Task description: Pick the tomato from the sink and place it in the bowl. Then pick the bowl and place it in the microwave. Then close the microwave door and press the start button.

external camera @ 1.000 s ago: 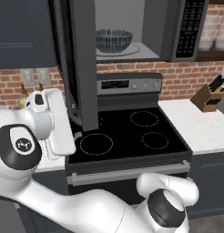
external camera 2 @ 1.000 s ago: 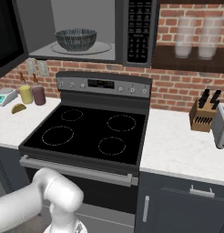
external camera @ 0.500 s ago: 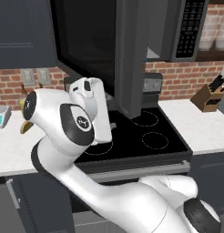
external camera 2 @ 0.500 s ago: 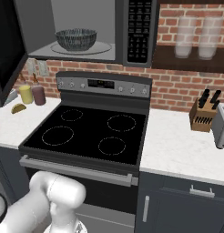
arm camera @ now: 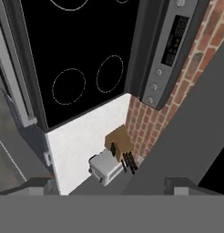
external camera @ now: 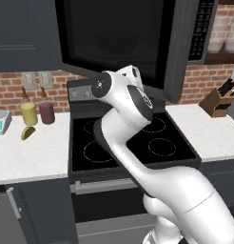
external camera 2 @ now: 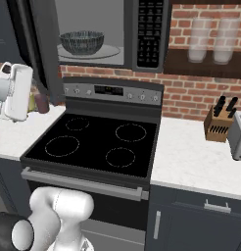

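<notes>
From the left base camera we see the white arm (external camera: pixel 133 124) rising over the black stove (external camera: pixel 131 143), its upper links raised in front of the microwave door (external camera: pixel 114 38), whose wide dark window panel stands partly swung across the opening. The keypad (external camera: pixel 203 28) shows at the right of the microwave (external camera: pixel 185 47). On the left counter (external camera: pixel 28 152) stand a yellow jar (external camera: pixel 29 114) and a dark red jar (external camera: pixel 46 112); a knife block (external camera: pixel 216 101) sits on the right counter.

From the right base camera we see the bowl (external camera 2: pixel 82 42) resting on the glass turntable (external camera 2: pixel 105 51) inside the microwave, with the door hanging open at the far left. Whether the tomato lies in the bowl we cannot tell. The white hand (external camera 2: pixel 13 90) hangs at the left edge, just beside the door's lower edge.

From the hand camera we see the gripper (arm camera: pixel 111 187) with its fingertips (arm camera: pixel 41 186) set wide apart and nothing between them. Beyond lie the stove, a toaster (arm camera: pixel 104 167) and the knife block.
</notes>
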Available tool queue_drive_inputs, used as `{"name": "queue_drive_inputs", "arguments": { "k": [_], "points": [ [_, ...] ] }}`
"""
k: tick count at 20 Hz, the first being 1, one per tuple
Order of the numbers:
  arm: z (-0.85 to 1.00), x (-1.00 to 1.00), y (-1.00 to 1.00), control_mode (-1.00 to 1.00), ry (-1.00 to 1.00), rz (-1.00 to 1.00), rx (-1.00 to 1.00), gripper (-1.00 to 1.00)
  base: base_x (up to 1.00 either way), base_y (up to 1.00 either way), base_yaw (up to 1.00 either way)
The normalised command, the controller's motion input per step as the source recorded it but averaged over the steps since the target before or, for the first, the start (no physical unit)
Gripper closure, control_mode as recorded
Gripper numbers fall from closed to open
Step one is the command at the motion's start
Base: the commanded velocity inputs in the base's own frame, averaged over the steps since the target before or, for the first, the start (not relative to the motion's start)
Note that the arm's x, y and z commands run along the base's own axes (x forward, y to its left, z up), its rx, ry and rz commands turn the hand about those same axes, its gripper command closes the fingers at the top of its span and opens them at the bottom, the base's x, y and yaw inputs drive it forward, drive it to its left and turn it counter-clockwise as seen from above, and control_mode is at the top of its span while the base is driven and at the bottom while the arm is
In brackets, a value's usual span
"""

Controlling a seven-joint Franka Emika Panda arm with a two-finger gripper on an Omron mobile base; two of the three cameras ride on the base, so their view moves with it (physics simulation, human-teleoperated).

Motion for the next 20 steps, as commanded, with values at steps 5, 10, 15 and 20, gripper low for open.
{"name": "queue_drive_inputs", "arguments": {
  "k": [5, 10, 15, 20],
  "points": [
    [0.11, 1.0, -0.95, -1.0, 0.04, 0.12, 0.04, -1.0, 0.0, 0.0, 0.0],
    [0.06, 1.0, -0.63, -1.0, 0.08, 0.13, 0.02, -1.0, 0.0, 0.0, 0.0],
    [0.0, 1.0, -0.34, -1.0, 0.1, 0.19, 0.0, -1.0, 0.0, 0.0, 0.0],
    [0.05, 1.0, -0.22, -1.0, 0.05, 0.22, 0.0, -1.0, 0.0, 0.0, 0.0]
  ]
}}
